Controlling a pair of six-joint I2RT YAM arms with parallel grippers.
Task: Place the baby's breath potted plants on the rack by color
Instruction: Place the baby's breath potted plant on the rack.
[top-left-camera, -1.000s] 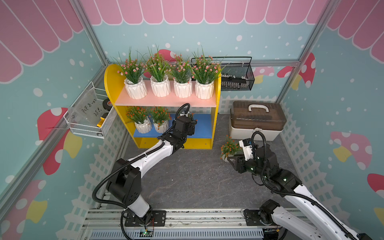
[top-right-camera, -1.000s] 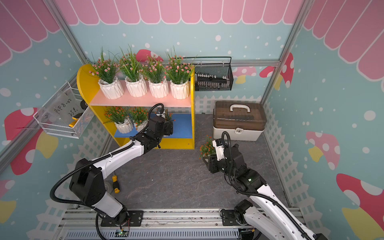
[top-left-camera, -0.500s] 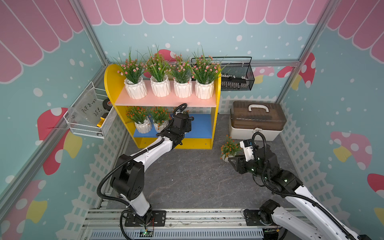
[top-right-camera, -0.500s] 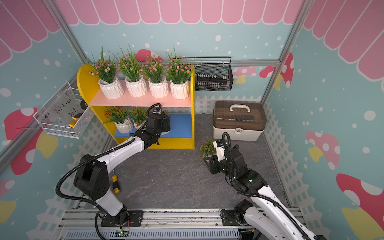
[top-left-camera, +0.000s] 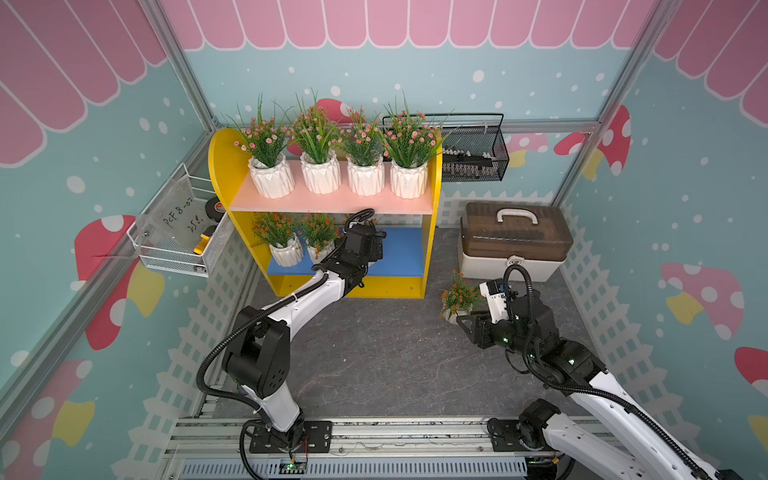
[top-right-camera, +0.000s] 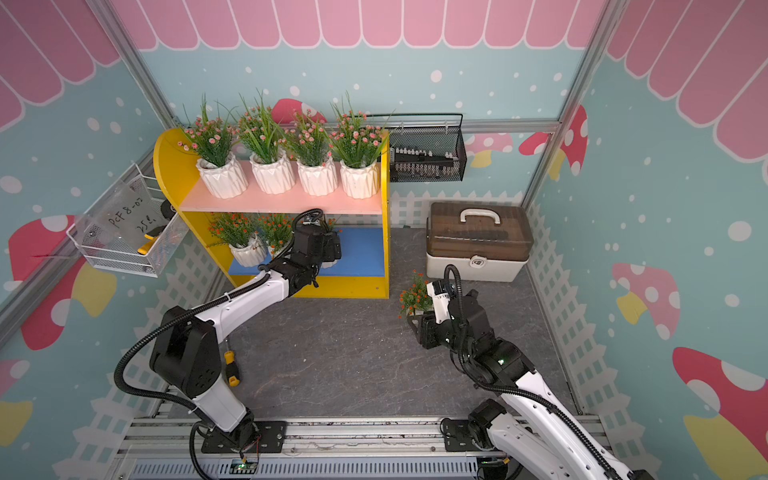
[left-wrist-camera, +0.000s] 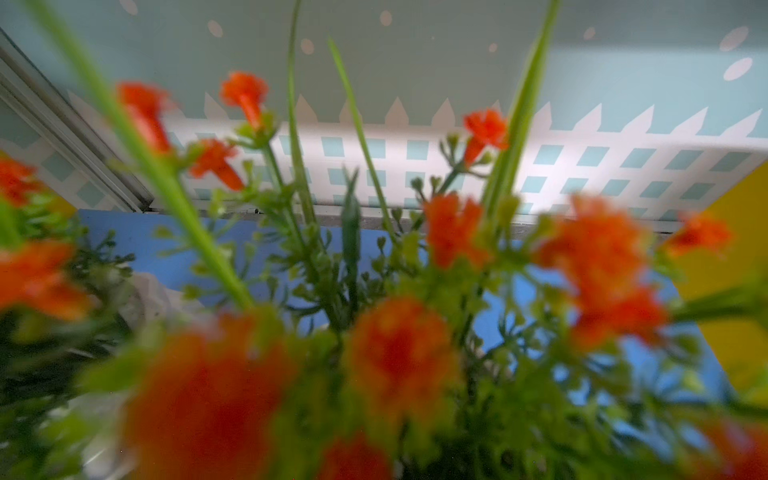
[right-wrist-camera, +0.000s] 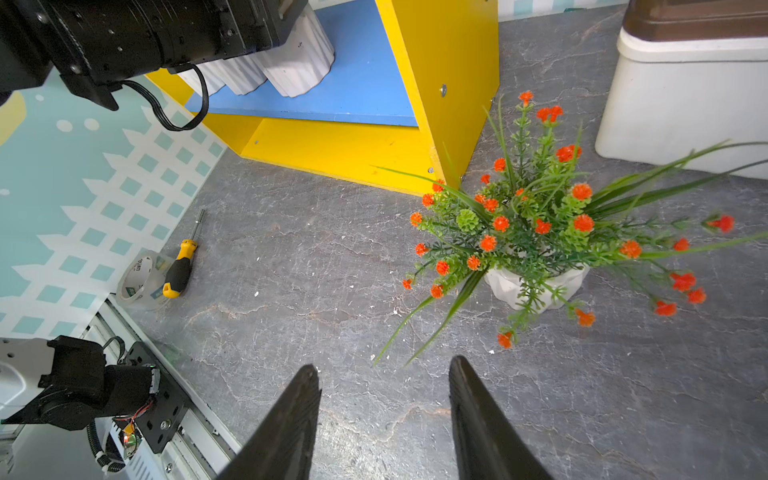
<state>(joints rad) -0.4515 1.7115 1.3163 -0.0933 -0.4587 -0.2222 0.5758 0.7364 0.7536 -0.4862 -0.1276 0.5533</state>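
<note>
The rack (top-left-camera: 432, 232) holds several pink-blossomed baby's breath potted plants (top-left-camera: 320, 166) in a row on its pink upper board (top-left-camera: 332, 203). On the blue lower board (top-left-camera: 401, 253) stand two orange ones (top-left-camera: 282, 241), and a third white pot (right-wrist-camera: 299, 62) sits right under my left gripper (top-left-camera: 374, 245). Its orange blossoms (left-wrist-camera: 399, 353) fill the left wrist view and hide the jaws. Another orange plant (right-wrist-camera: 536, 232) stands on the floor by the rack's right panel. My right gripper (right-wrist-camera: 383, 363) hangs open just short of it, with nothing between its fingers.
A white case with a brown lid (top-left-camera: 513, 245) stands right of the rack, close behind the floor plant. A black mesh basket (top-left-camera: 473, 153) hangs on the back wall, a white wire basket (top-left-camera: 178, 237) on the left wall. A yellow screwdriver (right-wrist-camera: 180, 266) and tape roll (right-wrist-camera: 139, 274) lie by the left wall.
My left gripper has shifted a little left and deeper over the blue board, next to the two orange plants. The right arm has barely moved.
</note>
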